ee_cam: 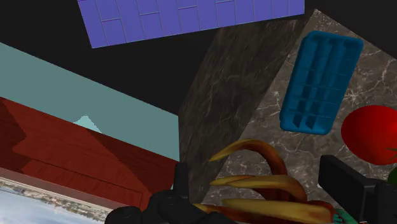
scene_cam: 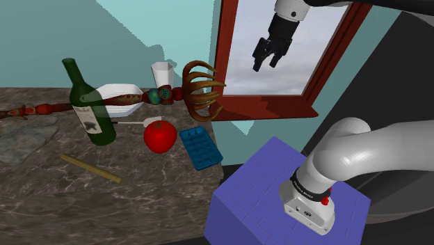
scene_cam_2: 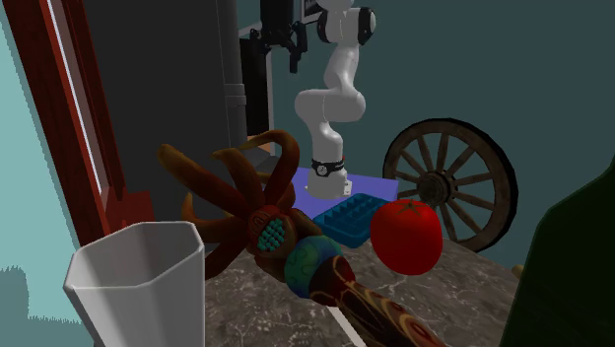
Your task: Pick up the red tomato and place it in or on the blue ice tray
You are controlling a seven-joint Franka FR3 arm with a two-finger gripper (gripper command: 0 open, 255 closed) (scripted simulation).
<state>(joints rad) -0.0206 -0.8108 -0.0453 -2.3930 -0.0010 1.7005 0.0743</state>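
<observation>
On the counter [scene_cam: 139, 205], tomato [scene_cam: 159, 136] beside ice tray [scene_cam: 201, 147] — lengthwise toward the stand [scene_cam: 257, 184], jaws spread.

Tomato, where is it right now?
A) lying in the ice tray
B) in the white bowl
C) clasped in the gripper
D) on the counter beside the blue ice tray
D: the tomato sits on the marbled counter next to the blue ice tray, with a gap between them, while the gripper hangs high above, open and empty.
</observation>
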